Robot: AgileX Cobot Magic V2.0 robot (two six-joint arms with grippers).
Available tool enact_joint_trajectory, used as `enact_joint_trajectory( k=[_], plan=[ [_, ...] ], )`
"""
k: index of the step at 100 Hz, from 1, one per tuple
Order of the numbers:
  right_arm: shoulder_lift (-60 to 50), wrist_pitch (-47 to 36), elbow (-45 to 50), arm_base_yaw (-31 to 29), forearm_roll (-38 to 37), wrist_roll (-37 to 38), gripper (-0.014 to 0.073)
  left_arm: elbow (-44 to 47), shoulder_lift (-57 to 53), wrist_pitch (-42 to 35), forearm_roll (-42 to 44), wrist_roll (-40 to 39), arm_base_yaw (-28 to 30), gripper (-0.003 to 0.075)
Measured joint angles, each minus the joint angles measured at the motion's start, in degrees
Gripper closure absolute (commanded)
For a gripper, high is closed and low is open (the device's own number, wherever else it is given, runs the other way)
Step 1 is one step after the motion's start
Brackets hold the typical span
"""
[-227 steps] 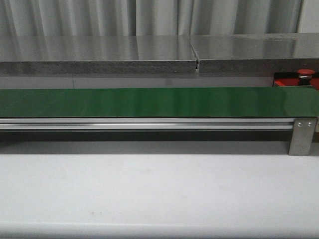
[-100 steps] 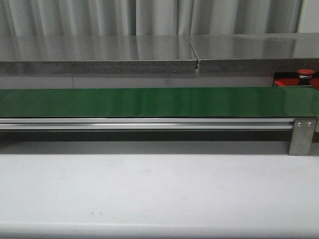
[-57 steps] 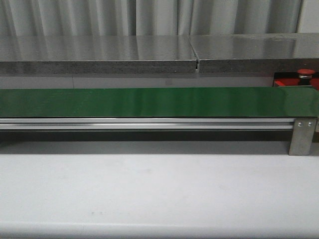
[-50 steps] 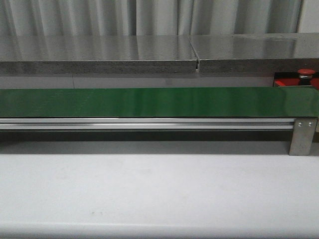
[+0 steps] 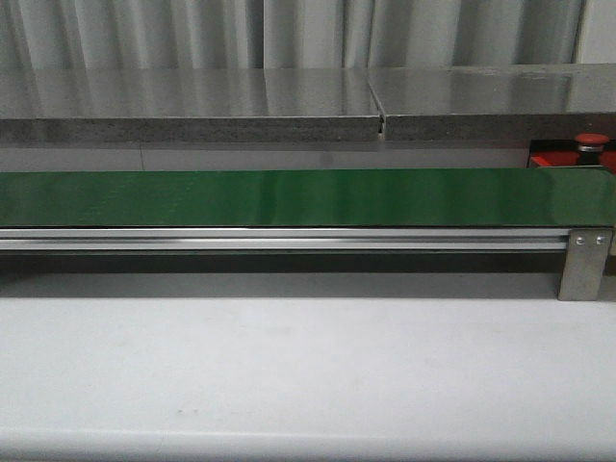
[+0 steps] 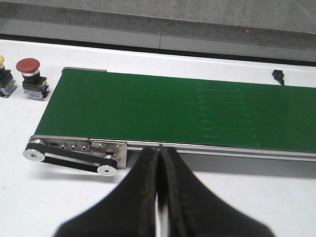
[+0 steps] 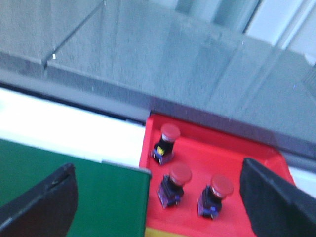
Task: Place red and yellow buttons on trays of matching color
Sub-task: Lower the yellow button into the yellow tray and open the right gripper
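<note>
Three red buttons stand on the red tray past the belt's end. My right gripper hangs open above the tray's near edge with nothing between its fingers. A thin yellow strip shows below the red tray; I cannot tell what it is. In the left wrist view another red button and a yellow button, cut by the frame edge, stand on the white table beside the belt's other end. My left gripper is shut and empty, just short of the belt's rail.
The long green belt runs across the table on an aluminium rail, nothing on it. The red tray and one red button peek out behind its right end. A grey ledge stands behind. A small black part lies beyond the belt.
</note>
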Motion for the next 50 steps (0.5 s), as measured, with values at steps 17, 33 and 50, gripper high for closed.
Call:
enact_joint_trajectory(
  k=[17,33,50],
  plan=[
    [-1.88,1.65,-1.94,0.67,3.07,-0.5,0.0013,0.0,0.0,0.0,0.0,0.0,0.0,0.0741],
    [-2.55,4.79,-2.11,0.67,3.56,-0.62,0.0074,0.0,0.0,0.0,0.0,0.0,0.0,0.0741],
    [-2.55,5.72,-2.11,0.8,3.58,-0.62,0.0183,0.0,0.0,0.0,0.0,0.0,0.0,0.0741]
  ],
)
